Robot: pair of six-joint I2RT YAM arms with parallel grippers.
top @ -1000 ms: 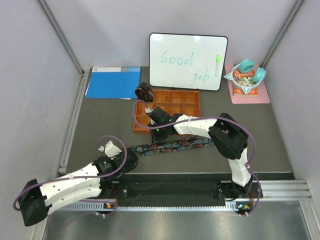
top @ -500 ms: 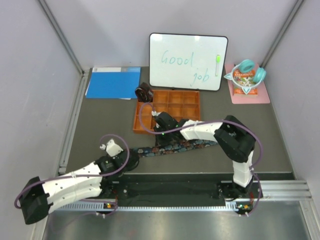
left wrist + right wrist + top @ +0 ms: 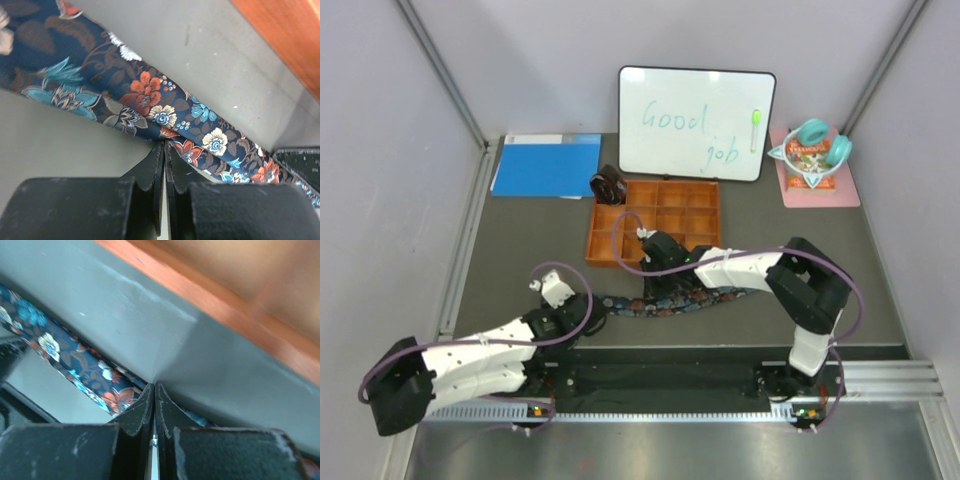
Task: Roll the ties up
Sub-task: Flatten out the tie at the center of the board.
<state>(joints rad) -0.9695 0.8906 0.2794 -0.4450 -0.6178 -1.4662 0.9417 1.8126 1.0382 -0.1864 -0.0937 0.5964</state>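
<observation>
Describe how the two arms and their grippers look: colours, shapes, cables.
The left arm and right arm both have white link shells with bulky black joint housings. A purple cable loops loosely along each arm. The left gripper and right gripper have matte black, slightly scuffed fingers that taper to thin tips.

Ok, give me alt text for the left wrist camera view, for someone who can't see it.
A navy floral tie lies diagonally across a grey mat, upper left to lower right. The left gripper, jaws shut, meets the tie's near edge at the bottom centre. An orange tray corner shows upper right.
</observation>
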